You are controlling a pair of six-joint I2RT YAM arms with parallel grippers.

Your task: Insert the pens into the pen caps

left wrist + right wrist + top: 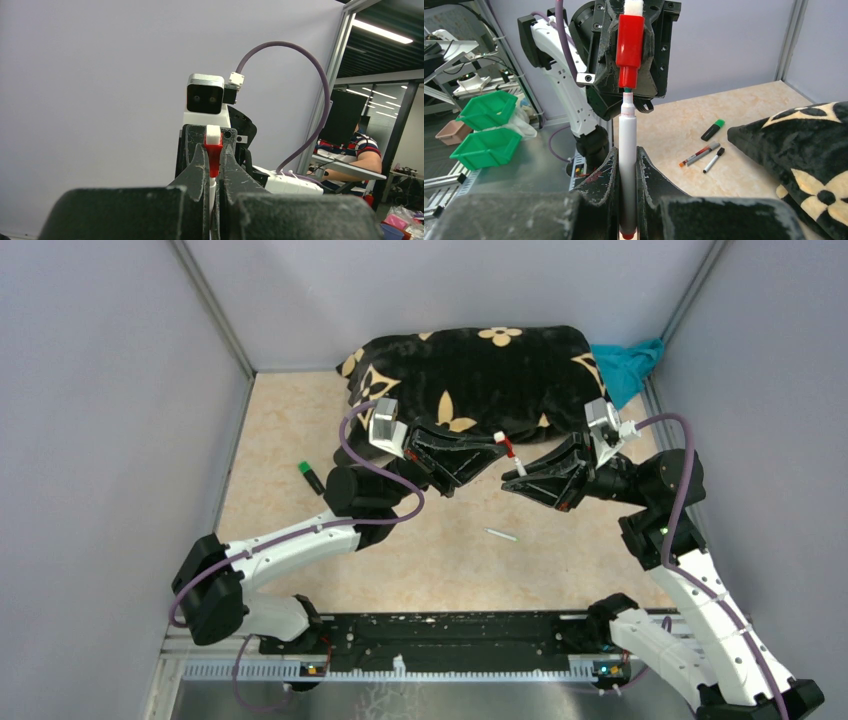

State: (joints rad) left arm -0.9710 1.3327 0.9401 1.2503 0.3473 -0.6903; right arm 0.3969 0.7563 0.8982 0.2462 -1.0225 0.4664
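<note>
The left gripper [497, 447] was raised over the middle of the table [300, 420], its fingers [197, 170] shut tight on a red cap [213, 150] with a white end. The right gripper [510, 479] faced it from the right, its fingers [605, 175] closed on a white pen [627, 150]. The pen stood in line with the cap, and its green tip sat right at the cap's open mouth. Whether the tip had gone in could not be told.

A thin pen [500, 534] lay alone on the table, nearer than the grippers. At the left lay a black marker [311, 476] with a green end, and three pens [699, 154] lay beside it. A black flowered cushion [470, 370] lay along the far edge, with a teal cloth [630, 365] at its right end.
</note>
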